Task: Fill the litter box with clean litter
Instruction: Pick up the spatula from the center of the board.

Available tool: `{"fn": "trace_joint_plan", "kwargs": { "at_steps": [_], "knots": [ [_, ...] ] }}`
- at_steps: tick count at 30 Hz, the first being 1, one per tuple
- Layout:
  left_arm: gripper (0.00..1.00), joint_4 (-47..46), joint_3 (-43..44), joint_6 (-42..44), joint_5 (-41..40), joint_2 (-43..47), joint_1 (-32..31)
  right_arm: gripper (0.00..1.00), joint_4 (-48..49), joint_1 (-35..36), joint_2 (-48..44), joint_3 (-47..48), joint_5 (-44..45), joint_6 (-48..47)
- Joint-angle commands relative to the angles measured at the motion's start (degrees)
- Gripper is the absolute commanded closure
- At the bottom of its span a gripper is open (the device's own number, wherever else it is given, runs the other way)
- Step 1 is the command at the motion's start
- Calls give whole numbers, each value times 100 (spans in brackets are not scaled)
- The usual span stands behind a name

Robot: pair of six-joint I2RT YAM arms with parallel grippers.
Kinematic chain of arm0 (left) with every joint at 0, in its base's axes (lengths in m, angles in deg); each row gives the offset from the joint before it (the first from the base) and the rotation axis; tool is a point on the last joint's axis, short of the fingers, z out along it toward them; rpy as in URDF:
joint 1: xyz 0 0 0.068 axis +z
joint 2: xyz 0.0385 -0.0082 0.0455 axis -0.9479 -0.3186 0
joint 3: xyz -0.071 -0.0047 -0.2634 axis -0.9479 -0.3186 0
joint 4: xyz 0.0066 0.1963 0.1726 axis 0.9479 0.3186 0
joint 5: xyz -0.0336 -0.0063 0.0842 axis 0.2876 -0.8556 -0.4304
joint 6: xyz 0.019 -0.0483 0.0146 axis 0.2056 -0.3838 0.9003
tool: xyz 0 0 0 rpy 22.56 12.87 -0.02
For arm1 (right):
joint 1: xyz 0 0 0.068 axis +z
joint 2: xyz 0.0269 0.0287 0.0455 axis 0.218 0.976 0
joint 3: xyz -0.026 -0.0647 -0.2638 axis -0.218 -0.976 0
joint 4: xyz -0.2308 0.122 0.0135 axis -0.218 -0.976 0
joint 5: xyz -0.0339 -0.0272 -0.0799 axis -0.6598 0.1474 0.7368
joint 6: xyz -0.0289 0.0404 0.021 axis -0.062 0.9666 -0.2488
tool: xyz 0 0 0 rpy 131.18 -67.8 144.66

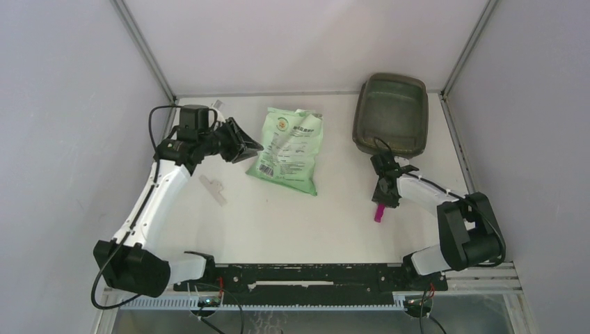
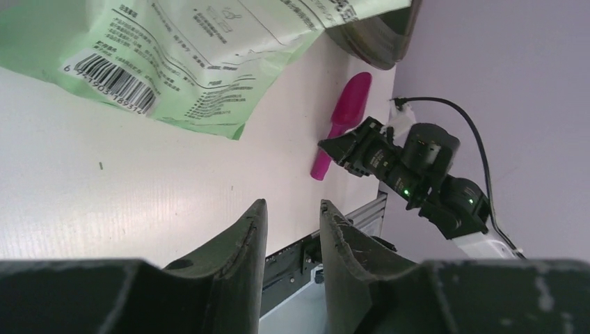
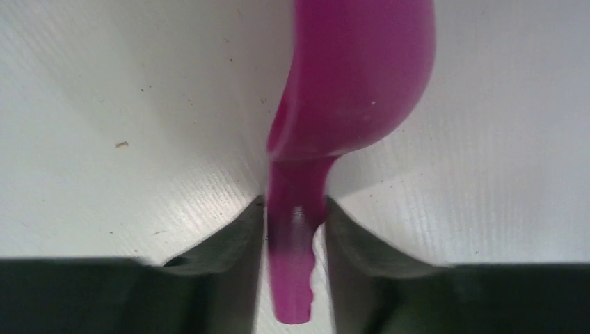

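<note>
We are pinching the magenta scoop (image 3: 355, 76) by its handle between our right fingers (image 3: 229, 243); our left fingers (image 2: 236, 257) are hanging slightly parted, empty. Next we are likely passing it to our left fingers.

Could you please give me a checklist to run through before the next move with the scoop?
1. Right hand straddles the magenta scoop at its handle: ok.
2. Grip on the handle firm: cannot tell; a sliver of table shows beside one finger.
3. Left hand empty, jaws apart: ok.
4. Green bag opened for scooping: cannot tell.
5. Litter box upright on the table: ok.
6. Clean litter in the box: not ok, none visible.
</note>
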Motion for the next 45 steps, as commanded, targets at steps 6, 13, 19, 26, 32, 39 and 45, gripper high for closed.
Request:
{"fn": "trace_joint_plan", "kwargs": {
  "at_steps": [6,13,19,26,32,39,45],
  "knots": [
    [57,-799,-253,130,444,1218,52,100,-452,885,-898,349,-245,-135],
    [42,-912,-440,390,970,1734,48,100,-659,1429,-2558,1735,-4414,-432],
    [2,-1724,-1132,270,1538,2362,14,100,482,2054,-2696,1830,-6948,361],
    [0,-1544,-1305,894,1786,2937,-117,100,608,2923,-2427,1822,-7410,441],
    [0,-1007,-1244,1461,1892,3054,-823,100,740,3408,-2171,1822,-7575,544],
    [0,-301,-1506,1722,1952,3487,-1655,100,312,4001,-2197,1827,-7490,473],
    [0,-290,-1644,1411,2406,3825,-2220,100,-230,4725,-2302,1829,-7202,394]
  ]
}}
